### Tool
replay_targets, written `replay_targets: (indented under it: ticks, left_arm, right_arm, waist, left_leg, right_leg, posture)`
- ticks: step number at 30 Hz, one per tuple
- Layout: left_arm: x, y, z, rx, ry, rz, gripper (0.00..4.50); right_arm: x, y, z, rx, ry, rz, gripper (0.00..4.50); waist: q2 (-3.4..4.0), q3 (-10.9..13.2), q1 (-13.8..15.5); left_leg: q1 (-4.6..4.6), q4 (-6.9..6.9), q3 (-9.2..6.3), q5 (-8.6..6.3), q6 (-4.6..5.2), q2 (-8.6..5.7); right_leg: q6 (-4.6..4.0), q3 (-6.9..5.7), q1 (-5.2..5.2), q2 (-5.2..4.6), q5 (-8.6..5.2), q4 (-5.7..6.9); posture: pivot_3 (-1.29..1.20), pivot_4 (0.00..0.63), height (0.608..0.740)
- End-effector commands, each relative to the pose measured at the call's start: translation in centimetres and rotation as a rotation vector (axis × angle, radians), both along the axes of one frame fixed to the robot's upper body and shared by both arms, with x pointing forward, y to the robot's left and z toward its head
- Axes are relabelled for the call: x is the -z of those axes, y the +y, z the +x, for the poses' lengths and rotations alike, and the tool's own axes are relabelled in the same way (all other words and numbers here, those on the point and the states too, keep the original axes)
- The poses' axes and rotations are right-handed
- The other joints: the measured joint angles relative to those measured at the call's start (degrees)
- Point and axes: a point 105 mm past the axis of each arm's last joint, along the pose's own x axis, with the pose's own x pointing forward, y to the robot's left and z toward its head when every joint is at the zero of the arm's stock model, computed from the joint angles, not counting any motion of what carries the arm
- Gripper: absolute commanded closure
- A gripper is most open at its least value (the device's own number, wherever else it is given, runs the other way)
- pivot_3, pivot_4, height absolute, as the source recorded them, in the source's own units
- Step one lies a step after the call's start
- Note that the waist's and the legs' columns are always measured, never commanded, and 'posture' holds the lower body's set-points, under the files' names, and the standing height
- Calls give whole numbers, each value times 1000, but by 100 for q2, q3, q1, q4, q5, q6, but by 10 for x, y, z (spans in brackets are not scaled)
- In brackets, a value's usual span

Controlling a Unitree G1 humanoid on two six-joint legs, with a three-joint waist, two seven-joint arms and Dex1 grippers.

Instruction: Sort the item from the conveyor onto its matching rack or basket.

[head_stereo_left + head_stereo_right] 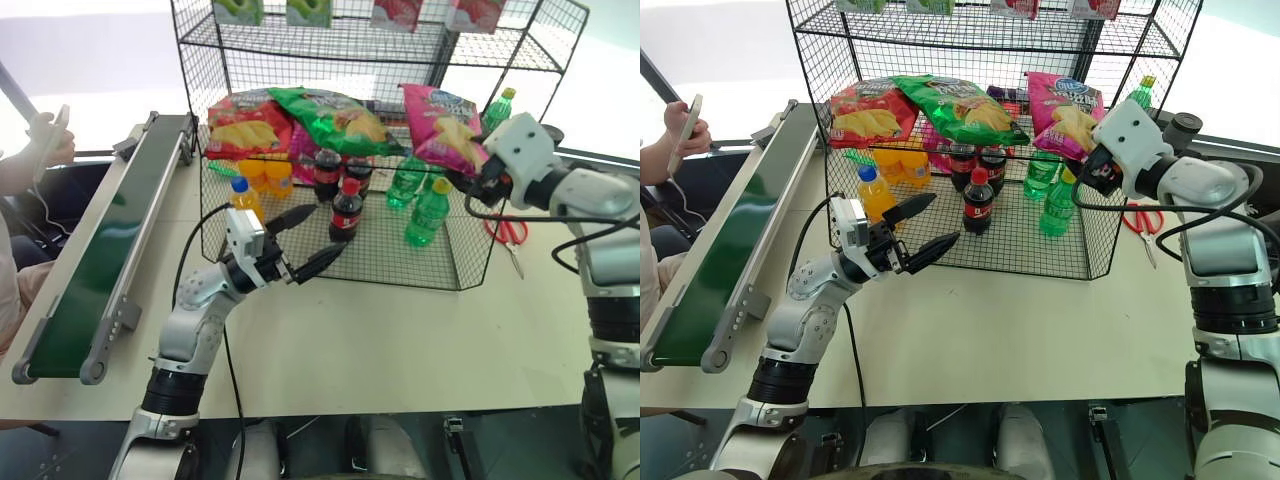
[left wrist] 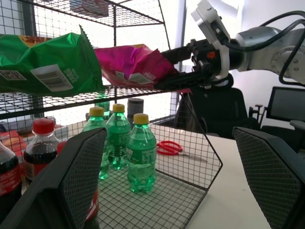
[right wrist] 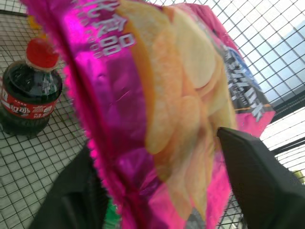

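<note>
The pink chip bag (image 1: 443,122) lies upper right of centre on the rack (image 1: 400,60)'s middle shelf beside the green bag (image 1: 335,118), its edge between the right gripper (image 2: 183,67)'s fingers (seemingly a placing step). Next: let go fully and withdraw. The left gripper (image 1: 305,240) hovers mid-frame, jaws apart.

Large magenta-pink crinkly chip bag (image 1: 442,122) with round blue logo and pictured yellow chips, lying tilted on the middle tier of the tall black wire-mesh rack (image 1: 330,45), at its right end, lower edge overhanging between two black fingers. Long narrow dark green conveyor belt (image 1: 105,255) in grey metal frame, lying along the tabletop's left side, bare.
</note>
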Motion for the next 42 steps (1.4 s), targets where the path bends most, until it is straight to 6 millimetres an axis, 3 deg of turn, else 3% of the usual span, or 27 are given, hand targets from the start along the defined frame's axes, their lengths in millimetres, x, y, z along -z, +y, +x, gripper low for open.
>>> replay_targets:
  ticks: [1,2,4,9,16,19,26,27,31,33,38,42]
  left_arm:
    - [-10,-2,-4,13,-51,0,0]
    - [-10,-2,-4,13,-51,0,0]
    - [-10,-3,-4,15,-52,0,0]
    - [-11,-3,-4,12,-53,-1,0]
    - [-9,-1,-4,1,-49,-2,0]
    - [-8,-1,-4,1,-47,-2,0]
    - [-5,4,-5,-4,-50,23,0]
    - [-5,7,-5,-6,-51,28,0]
    - [-4,19,-7,-12,-34,47,0]
    - [-6,32,-9,-20,1,46,0]
    - [-1,78,-11,-138,47,179,0]
    - [-2,121,-8,-274,74,276,0]
  right_arm:
    - [-24,-7,4,41,-142,-46,3210]
    - [-26,-9,7,51,-165,-68,3797]
    - [-31,-10,12,67,-214,-105,4448]
    - [-32,-6,19,53,-242,-137,4448]
    - [-27,-4,16,17,-200,-91,4448]
    - [-29,-1,11,-21,-168,-32,3675]
    - [-37,8,-19,-150,-83,112,302]
    - [-42,12,-27,-186,-96,131,34]
    - [-55,31,-66,-394,-83,305,34]
    - [-50,40,-92,-506,-6,410,34]
    - [7,52,-132,-564,235,406,34]
    - [37,36,-144,-503,338,425,34]
  waist:
    - [0,0,-3]
    - [0,0,-7]
    - [0,0,-21]
    - [0,0,-12]
    - [0,0,-7]
    - [0,0,-7]
    - [0,0,8]
    - [0,0,8]
    - [0,0,9]
    - [-1,-1,5]
    - [-5,-3,9]
    - [-3,-2,9]
  left_leg:
    - [0,0,1,0,0,0]
    - [2,0,0,0,0,0]
    - [3,0,1,1,-1,0]
    - [1,0,3,2,-3,1]
    - [1,0,3,2,-3,1]
    - [1,0,3,2,-3,1]
    - [0,0,-3,1,-1,1]
    - [0,0,-3,0,0,2]
    - [0,-1,-6,-6,11,2]
    - [2,-1,-11,-16,28,4]
    - [4,-4,-19,-25,43,20]
    - [2,-3,-18,-28,47,17]
  right_leg:
    - [0,0,0,0,0,0]
    - [0,0,0,0,0,1]
    - [0,0,0,1,0,3]
    - [0,1,-2,1,0,4]
    - [0,1,-1,1,0,3]
    - [0,1,-1,1,0,2]
    - [0,0,0,0,0,1]
    - [0,-1,0,0,0,0]
    - [0,-1,1,0,0,0]
    - [-1,-4,4,0,0,-1]
    - [-2,-8,9,-1,-1,-4]
    - [-3,-8,8,-5,-1,-3]
  posture:
    - [0,150,726]
    - [0,150,726]
    - [0,150,726]
    - [0,150,726]
    - [0,150,726]
    - [0,150,726]
    - [0,150,726]
    - [0,150,726]
    - [0,150,726]
    - [0,150,726]
    - [0,150,726]
    - [0,150,726]
